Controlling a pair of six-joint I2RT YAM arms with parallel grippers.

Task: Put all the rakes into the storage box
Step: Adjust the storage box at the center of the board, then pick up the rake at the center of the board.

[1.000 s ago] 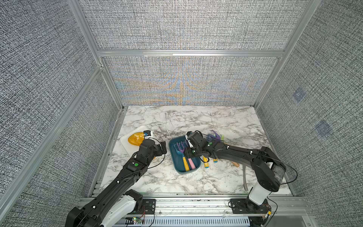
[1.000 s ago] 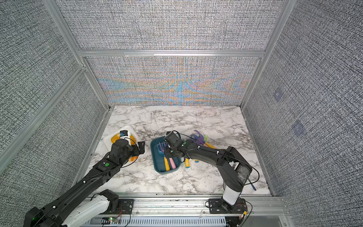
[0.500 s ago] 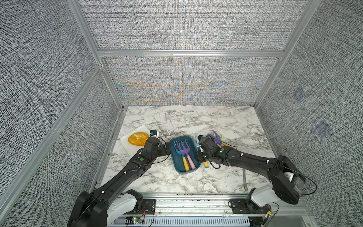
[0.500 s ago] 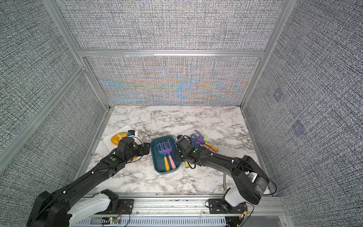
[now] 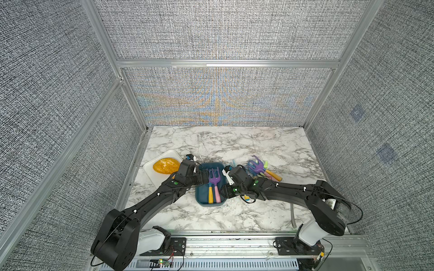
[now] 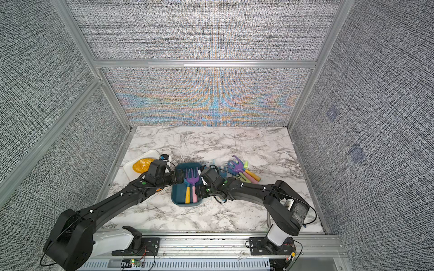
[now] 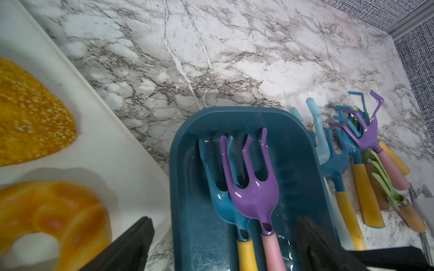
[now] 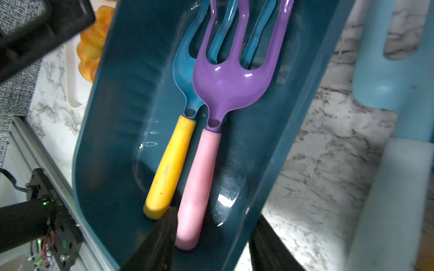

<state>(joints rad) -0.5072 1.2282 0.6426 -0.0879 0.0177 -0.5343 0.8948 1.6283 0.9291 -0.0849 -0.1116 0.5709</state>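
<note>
The right end effector has let go and drawn back. A second ago it hung over the storage box with the rake. Now its jaws stand part-way apart and empty, straddling the box's side wall, with the pink handle end just beside its inner finger. The left end effector has come in meanwhile, jaws wide and empty, with much of the box between them. The rake rests inside the box, its purple head overlapping a blue rake, so I judge the placing done. Its long axis runs along the box's length, prongs pointing away from the right end effector and handle toward it. More rakes lie on the counter beyond.
</note>
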